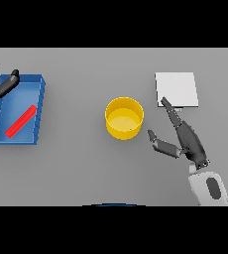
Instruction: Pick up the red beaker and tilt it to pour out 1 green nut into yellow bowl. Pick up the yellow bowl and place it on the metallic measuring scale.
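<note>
1. The yellow bowl stands upright near the middle of the table, open side up. A small green speck shows inside near its lower right wall; what it is cannot be told.
2. The scale, a pale square plate, lies flat to the bowl's right and a little farther back, apart from the bowl.
3. The right hand hovers between bowl and scale, just in front of the scale. Its fingers are straight and close together, the tips reaching the scale's near left corner, the thumb pointing toward the bowl. It holds nothing.
4. The red beaker lies on its side, slanted, inside a blue tray at the table's left side, well apart from the bowl.
5. The left hand shows at the tray's far left corner, over its rim, with fingers loosely extended and nothing in them.
6. The table is plain grey and matte, filling the whole view; nothing of the room shows beyond it.
</note>
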You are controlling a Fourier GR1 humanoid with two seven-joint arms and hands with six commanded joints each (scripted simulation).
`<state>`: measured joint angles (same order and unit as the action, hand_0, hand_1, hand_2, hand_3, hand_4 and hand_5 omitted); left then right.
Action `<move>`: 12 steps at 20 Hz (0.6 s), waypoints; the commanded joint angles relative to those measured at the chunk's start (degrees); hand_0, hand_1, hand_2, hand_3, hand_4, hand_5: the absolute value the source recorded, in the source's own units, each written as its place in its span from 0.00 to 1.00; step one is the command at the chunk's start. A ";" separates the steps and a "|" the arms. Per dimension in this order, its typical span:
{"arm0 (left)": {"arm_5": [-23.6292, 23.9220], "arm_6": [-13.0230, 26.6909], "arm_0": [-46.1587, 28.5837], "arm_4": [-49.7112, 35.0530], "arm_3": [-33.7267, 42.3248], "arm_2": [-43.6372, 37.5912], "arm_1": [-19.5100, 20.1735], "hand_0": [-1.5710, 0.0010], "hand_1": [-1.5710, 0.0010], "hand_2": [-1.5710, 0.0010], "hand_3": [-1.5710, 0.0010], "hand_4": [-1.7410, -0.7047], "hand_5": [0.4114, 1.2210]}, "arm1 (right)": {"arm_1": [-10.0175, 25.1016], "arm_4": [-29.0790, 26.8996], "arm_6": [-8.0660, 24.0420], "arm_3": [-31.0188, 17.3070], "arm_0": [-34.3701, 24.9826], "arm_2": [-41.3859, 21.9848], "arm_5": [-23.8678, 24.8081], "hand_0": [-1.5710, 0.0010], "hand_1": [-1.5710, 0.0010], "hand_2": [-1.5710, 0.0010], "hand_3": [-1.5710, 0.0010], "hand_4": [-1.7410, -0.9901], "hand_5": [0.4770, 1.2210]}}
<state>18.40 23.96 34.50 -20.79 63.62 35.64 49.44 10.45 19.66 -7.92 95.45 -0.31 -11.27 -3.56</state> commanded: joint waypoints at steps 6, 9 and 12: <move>-0.70 -1.56 -0.44 -1.41 0.22 -0.71 -0.39 1.00 1.00 1.00 1.00 0.99 0.31 | 10.82 15.75 0.84 -3.64 -13.13 -10.05 -8.02 1.00 1.00 1.00 1.00 0.69 0.30; -1.15 -1.11 -0.31 -1.63 0.17 -0.55 -0.61 1.00 1.00 1.00 1.00 0.99 0.32 | 13.01 22.55 -0.91 -6.88 -19.13 -15.67 -10.73 1.00 1.00 1.00 1.00 0.68 0.30; -1.02 -1.40 -0.55 -1.94 1.18 -0.70 -0.35 1.00 1.00 1.00 1.00 0.99 0.33 | 14.57 25.96 -3.03 -10.33 -24.08 -19.35 -14.12 1.00 1.00 1.00 1.00 0.70 0.31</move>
<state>17.37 22.53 33.95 -22.74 64.80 34.96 49.07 25.01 45.60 -10.90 85.14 -24.44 -30.60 -17.64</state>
